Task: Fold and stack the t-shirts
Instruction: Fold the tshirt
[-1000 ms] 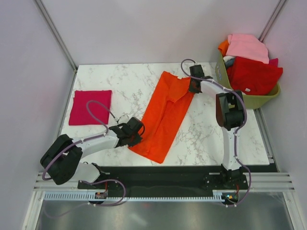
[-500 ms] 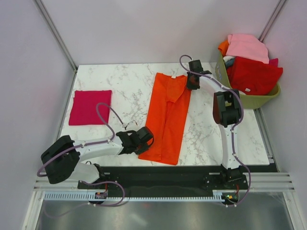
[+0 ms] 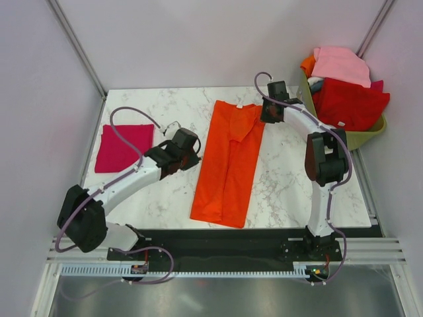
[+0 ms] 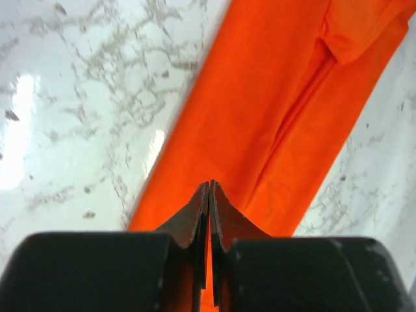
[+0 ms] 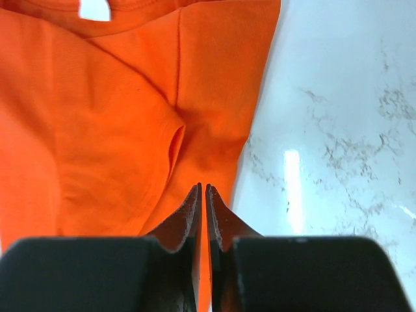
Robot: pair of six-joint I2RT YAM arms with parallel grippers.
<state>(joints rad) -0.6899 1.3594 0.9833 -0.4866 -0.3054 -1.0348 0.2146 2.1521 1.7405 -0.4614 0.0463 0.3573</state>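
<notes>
Orange tee (image 3: 228,162) pulled straight — left gripper (image 3: 188,155) backed off, right gripper (image 3: 267,117) at far corner, both closed empty — cross-fold next.

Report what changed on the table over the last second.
Both arms swung the orange t-shirt from diagonal to straight, front to back. The left gripper then let go of its near corner and drew off toward the back, shut and empty; the right gripper stays at the far right corner, shut. The folded crimson t-shirt and the basket did not move.
</notes>
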